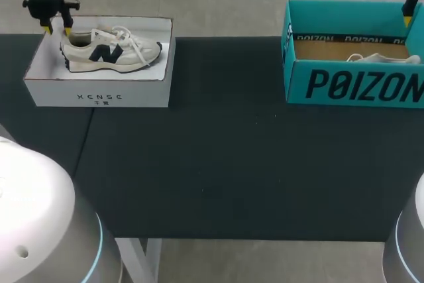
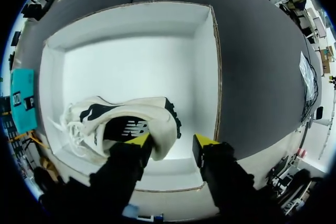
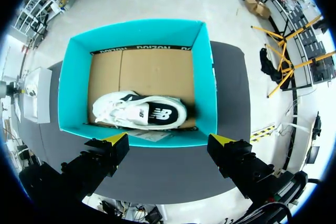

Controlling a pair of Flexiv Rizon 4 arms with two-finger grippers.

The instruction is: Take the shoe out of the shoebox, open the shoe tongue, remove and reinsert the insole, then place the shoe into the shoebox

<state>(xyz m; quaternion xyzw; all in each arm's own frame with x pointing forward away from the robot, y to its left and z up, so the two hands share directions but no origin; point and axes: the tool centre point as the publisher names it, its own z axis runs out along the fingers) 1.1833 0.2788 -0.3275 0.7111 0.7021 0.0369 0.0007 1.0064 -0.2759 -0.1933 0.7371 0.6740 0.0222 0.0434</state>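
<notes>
You're at the very start: no shoe is out of its box yet. Your left pincer hangs spread, gripping nothing, with the heel of the shoe between its tips. The shoe stretches ahead inside the white box. Your right pincer is spread wide too, and ahead of it the teal box holds a second shoe. Tongue, insole and return all remain.
</notes>
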